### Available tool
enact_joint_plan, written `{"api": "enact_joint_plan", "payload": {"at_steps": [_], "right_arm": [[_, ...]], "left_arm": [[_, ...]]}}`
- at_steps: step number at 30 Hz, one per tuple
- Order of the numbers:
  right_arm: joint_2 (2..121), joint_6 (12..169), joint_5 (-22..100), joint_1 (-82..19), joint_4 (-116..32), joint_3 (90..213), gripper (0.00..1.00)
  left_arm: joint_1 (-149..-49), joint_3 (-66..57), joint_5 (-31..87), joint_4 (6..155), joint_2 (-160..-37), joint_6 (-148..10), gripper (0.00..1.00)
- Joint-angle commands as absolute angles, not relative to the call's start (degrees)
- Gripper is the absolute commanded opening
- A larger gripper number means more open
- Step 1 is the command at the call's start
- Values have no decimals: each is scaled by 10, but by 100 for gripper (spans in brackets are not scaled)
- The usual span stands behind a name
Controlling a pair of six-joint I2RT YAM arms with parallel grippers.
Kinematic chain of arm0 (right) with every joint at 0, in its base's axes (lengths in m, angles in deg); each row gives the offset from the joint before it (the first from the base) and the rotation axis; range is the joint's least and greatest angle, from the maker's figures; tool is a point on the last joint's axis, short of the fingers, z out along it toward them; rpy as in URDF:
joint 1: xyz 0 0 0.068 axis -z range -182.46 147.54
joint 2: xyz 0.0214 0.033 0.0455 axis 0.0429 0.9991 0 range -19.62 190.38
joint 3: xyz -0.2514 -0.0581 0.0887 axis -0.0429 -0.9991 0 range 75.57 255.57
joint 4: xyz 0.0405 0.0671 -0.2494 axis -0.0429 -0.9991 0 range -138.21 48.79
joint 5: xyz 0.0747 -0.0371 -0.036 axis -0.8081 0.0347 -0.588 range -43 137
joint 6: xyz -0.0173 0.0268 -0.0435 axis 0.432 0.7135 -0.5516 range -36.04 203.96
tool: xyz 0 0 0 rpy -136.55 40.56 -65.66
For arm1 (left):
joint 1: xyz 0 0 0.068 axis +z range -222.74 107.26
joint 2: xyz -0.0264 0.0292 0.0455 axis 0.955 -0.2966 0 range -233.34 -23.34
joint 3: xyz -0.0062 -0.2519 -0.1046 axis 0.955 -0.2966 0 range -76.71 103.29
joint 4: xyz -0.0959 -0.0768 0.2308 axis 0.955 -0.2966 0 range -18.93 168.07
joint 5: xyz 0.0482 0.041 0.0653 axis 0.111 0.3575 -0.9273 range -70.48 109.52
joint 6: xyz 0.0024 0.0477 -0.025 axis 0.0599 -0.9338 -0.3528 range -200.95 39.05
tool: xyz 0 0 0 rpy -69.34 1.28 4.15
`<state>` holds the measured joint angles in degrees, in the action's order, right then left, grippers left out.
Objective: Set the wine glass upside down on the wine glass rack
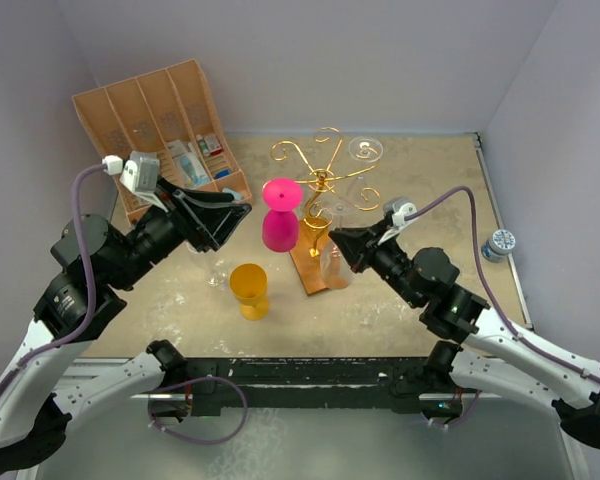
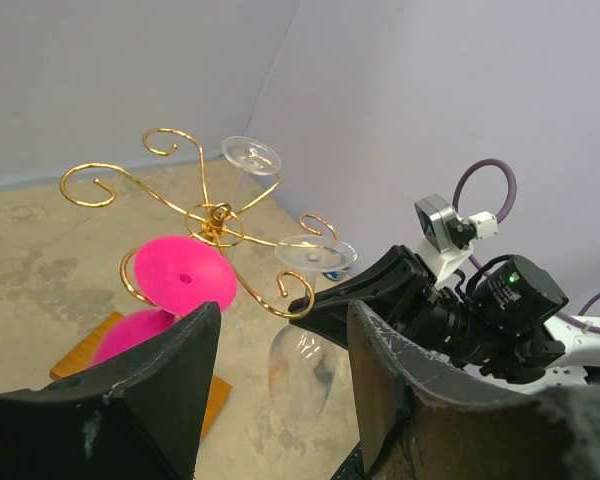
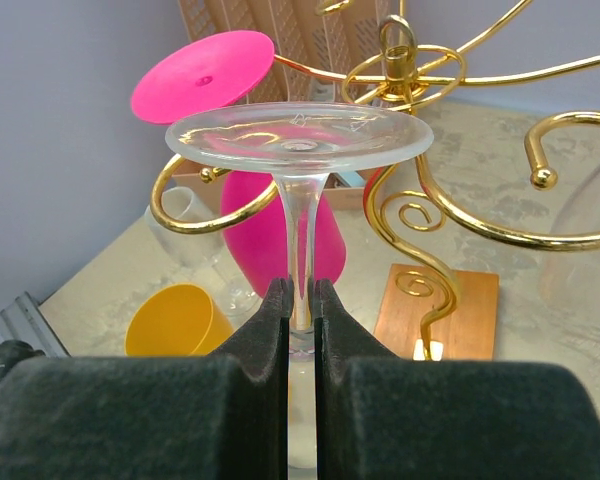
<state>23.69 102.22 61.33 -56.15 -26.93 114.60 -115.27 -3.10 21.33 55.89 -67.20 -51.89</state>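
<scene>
Hanging step. Left of the rack, the left gripper is held open; beside its post, the glass is clamped by the stem, foot up, in the right gripper. Next, seating the foot on a scroll arm is likely called for.

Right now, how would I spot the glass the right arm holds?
Find the gold wire rack mid-table. At its near side, the right arm's fingers pinch the stem of an upside-down wine glass. It is clear, unlike the pink one beside it.
</scene>
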Motion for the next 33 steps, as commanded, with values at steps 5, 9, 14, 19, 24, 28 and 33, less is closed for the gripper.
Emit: {"api": "enact_joint_plan", "payload": {"at_steps": [5,9,14,19,24,28,33], "right_arm": [[256,1036,626,-563,-126,1133,0],[272,1039,618,-562,-110,1133,0],[291,1035,605,-562,-86,1137,0],[319,1029,597,-562,-86,1151,0],[331,1025,590,-562,-75,1157,0],[336,1020,568,-562,-70,1159,0],[336,1013,528,-562,-65,1158,0]], "left_arm": [[-1154,-21,215,599,-691,-516,52],[-1154,-18,225,612,-705,-512,51],[-1153,-23,219,605,-707,-512,51],[-1154,-31,209,603,-699,-508,51],[-1153,-30,201,594,-693,-509,51],[-1153,-31,197,589,-692,-510,51],[-1153,-31,194,586,-690,-510,51]]}}
